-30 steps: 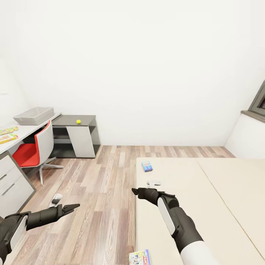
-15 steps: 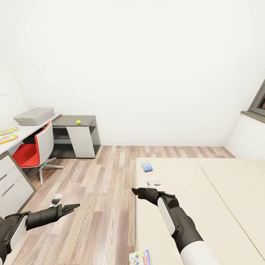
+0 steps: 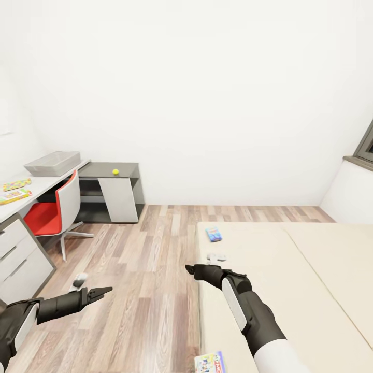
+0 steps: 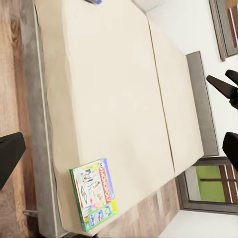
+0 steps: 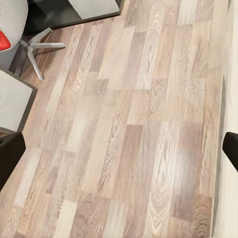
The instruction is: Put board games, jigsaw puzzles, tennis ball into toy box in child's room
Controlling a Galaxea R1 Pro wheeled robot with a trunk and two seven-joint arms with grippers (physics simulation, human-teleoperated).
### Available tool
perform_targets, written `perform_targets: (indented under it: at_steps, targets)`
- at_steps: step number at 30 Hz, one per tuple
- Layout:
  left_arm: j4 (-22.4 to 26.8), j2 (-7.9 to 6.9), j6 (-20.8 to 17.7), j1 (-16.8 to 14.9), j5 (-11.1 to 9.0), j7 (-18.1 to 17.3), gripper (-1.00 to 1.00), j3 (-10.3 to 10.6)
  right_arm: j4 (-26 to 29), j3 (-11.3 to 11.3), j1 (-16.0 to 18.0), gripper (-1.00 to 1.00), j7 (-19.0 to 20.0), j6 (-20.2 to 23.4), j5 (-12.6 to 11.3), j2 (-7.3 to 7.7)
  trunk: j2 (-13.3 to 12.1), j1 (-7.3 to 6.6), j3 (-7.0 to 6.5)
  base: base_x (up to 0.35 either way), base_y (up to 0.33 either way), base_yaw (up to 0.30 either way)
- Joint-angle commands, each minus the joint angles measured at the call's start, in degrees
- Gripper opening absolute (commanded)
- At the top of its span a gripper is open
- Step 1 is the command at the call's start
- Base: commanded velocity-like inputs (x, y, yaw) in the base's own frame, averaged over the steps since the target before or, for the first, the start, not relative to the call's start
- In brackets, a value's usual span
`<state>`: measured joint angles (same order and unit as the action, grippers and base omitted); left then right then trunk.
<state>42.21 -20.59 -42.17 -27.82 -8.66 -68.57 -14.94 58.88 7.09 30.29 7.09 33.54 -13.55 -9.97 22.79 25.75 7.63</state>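
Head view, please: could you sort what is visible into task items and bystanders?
Task items: toy box, tennis ball, two jigsaw puzzles, blue-teal board game, Monopoly board game, table, bed.
Bystanders: red chair, window.

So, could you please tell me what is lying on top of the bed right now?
On the bed lie two board games: a small blue one near its far corner and the Monopoly box at the near edge. The right arm covers part of the mattress.
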Motion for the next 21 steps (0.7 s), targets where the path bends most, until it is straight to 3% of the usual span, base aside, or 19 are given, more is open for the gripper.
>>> perform_targets:
  at_steps: [1, 21]
  targets:
    - [-0.03, -0.01, -0.46, -0.04, -0.22, -0.07, 1.0, 0.0, 0.07, -0.06, 0.04, 1.0, 0.11, 0.3, 0.01, -0.02, 0.13, 0.04, 0.13, 0.0, 0.249, 0.0]
    - [-0.03, -0.06, -0.46, -0.04, -0.22, -0.07, 1.0, 0.0, 0.08, -0.06, 0.03, 1.0, 0.11, 0.3, 0.08, -0.02, 0.13, 0.04, 0.13, 0.0, 0.253, 0.0]
